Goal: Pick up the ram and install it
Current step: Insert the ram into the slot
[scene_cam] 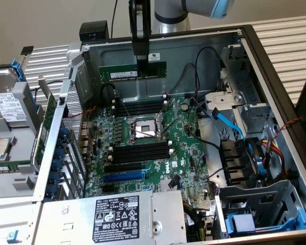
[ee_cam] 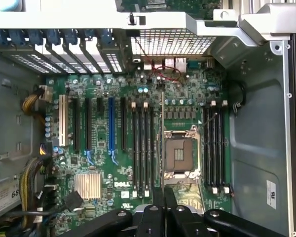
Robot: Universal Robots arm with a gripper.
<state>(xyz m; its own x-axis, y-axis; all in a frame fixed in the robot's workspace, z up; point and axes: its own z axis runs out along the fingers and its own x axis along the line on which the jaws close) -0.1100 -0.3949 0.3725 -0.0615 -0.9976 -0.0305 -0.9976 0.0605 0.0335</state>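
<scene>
The ram (scene_cam: 132, 71), a long dark-green stick with a white label, hangs level in the air above the open computer case. My gripper (scene_cam: 142, 60) comes down from above and is shut on its top edge near the middle. Below it on the green motherboard (scene_cam: 186, 153) lie two banks of black memory slots, one (scene_cam: 140, 108) on the far side of the processor socket (scene_cam: 143, 130) and one (scene_cam: 140, 151) on the near side. In the wrist view the ram (ee_cam: 161, 143) shows edge-on as a thin line between my fingers (ee_cam: 170, 205), running beside the socket (ee_cam: 180, 153).
A blue expansion slot (scene_cam: 123, 176) and the grey power supply (scene_cam: 112, 217) sit at the case's near side. Cables (scene_cam: 229, 125) and a drive cage (scene_cam: 265, 204) are at the exterior view's right. A removed drive carrier (scene_cam: 7, 109) lies at the left. The case walls (scene_cam: 163, 46) ring the board.
</scene>
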